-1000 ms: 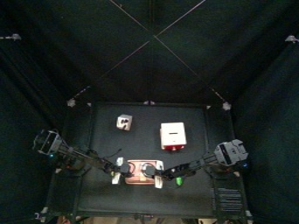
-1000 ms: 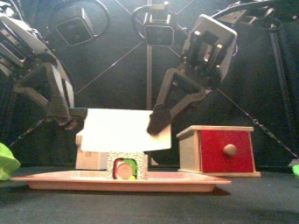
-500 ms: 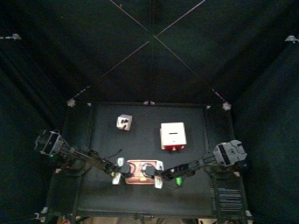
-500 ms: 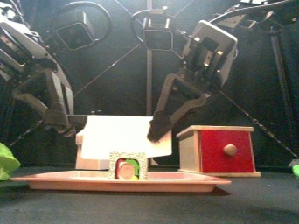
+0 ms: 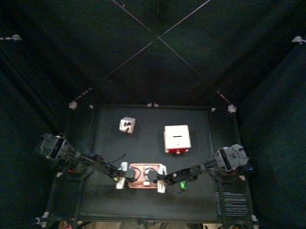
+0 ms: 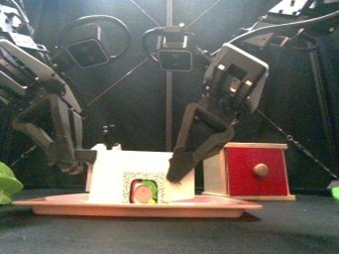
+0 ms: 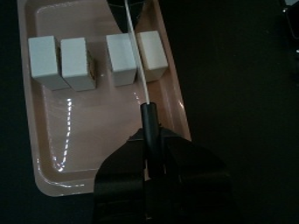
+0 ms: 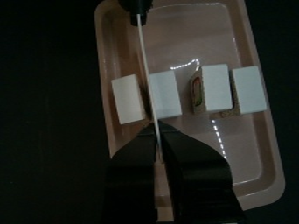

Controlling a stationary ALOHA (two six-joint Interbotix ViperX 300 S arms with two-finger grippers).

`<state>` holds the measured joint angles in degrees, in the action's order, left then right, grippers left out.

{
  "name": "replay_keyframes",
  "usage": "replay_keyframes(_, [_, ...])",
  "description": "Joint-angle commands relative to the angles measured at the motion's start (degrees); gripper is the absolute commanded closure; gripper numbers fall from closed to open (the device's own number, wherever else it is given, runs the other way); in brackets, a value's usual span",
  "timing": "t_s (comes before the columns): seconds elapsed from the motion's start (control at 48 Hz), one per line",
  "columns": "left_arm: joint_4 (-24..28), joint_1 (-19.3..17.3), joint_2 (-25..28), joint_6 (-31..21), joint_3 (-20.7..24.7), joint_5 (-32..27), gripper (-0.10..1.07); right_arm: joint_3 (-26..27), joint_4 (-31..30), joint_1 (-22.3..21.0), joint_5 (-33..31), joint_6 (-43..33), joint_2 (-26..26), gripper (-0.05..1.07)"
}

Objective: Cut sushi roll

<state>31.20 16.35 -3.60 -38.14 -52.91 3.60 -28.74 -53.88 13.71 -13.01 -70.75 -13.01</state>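
As it lies now: sushi roll [image 6: 142, 187] sits mid-tray [image 6: 59, 204], cut face to front cam; wrist views show it as four pale blocks in a row across tray.
Blade [image 6: 119, 165]: thin flat white sheet, upright, lower edge down among the blocks, one end block on its far side.
Left gripper [image 7: 146, 140]: jaws pinched on blade's end.
Right gripper [image 8: 156, 144]: same, jaws nipped on opp. end.
Handling (est.): roll prob. light, rigid, hard, slides if pushed sideways; pieces may tip or stick to blade. Best not gripped at all. If needed, take by flat cut faces, gently.
Materials: roll pale w/ green-and-reddish centre, blocky; tray smooth, glossy, reddish-pink, low rim, rounded corners; jaws matte black.
Nearby: box [image 6: 255, 171], red front, round knob, behind tray, apart from it.
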Motion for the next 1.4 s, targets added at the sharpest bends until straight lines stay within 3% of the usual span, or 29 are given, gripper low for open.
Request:
replay_keyframes(0.0, [0.1, 0.9, 0.1, 0.2, 1.6, 0.4, 0.88, 0.9, 0.1, -0.5, -0.3, -0.2, 1.0, 0.85])
replay_keyframes(0.417, [0.2, 0.9, -0.4, 0.2, 1.7, -0.1, 0.88, 1.0, 0.1, -0.5, -0.6, -0.1, 1.3, 0.85])
replay_keyframes(0.896, [0.2, -1.6, -8.3, 0.0, 2.5, -2.4, 0.88, 1.2, -0.5, -1.1, -4.3, -0.1, 8.3, 0.85])
replay_keyframes(1.375, [0.2, -1.5, -8.2, 0.2, 2.5, -2.0, 0.88, 1.2, -1.2, -0.9, -4.3, 0.1, 8.9, 0.83])
